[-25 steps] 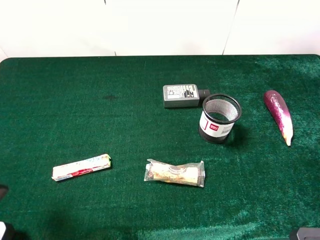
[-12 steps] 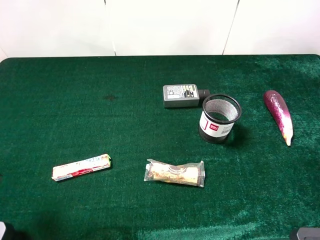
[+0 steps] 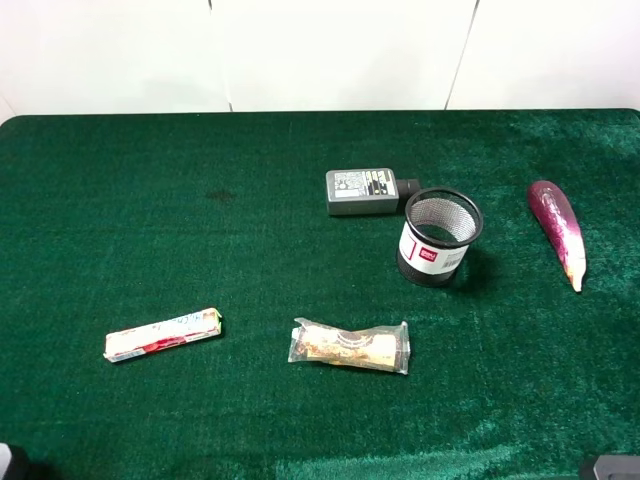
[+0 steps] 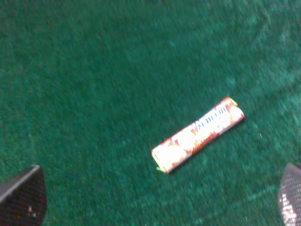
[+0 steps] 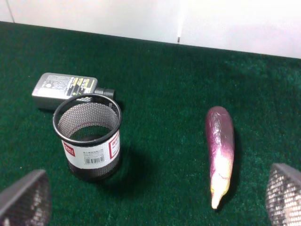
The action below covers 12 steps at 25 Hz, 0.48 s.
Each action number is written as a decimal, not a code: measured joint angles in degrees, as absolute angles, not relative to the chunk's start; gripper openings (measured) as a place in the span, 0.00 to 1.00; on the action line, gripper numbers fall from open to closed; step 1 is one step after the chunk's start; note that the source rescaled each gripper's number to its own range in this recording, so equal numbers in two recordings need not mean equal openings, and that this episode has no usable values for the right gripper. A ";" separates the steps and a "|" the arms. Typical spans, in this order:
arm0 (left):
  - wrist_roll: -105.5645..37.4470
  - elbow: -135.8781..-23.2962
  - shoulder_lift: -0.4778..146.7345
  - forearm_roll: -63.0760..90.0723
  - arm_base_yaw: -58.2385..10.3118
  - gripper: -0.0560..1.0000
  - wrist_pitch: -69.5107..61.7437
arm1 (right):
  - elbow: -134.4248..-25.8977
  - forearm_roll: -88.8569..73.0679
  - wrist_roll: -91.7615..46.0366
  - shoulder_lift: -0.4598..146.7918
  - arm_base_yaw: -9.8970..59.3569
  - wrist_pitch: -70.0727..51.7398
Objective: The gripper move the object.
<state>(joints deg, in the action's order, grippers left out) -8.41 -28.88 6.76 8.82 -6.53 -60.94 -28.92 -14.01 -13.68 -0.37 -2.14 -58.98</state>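
Grippers (image 4: 155,197) (image 5: 150,197) hang wide-jawed above the cloth, apart from the snack bar (image 3: 350,345).

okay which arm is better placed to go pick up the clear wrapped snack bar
Probably left. The clear-wrapped beige snack bar lies nearer the left side, beside the white printed bar under the open left gripper. The right gripper faces the mesh cup.

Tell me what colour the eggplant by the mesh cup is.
The eggplant is glossy purple, fading to a pale cream tip; the right wrist view shows it best.
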 joint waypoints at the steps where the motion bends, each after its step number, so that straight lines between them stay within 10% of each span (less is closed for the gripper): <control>1: -9.58 -28.88 5.51 9.60 -4.52 1.00 -60.99 | -28.92 -14.01 -13.68 -0.37 -2.14 -58.98; 12: -16.39 -28.88 -0.41 13.66 2.81 1.00 -62.15 | -28.92 -14.01 -13.68 -0.37 -2.14 -58.88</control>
<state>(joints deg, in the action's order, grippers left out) -16.39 -28.88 -0.41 13.66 2.81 -62.15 -28.92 -14.01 -13.68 -0.37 -2.14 -58.88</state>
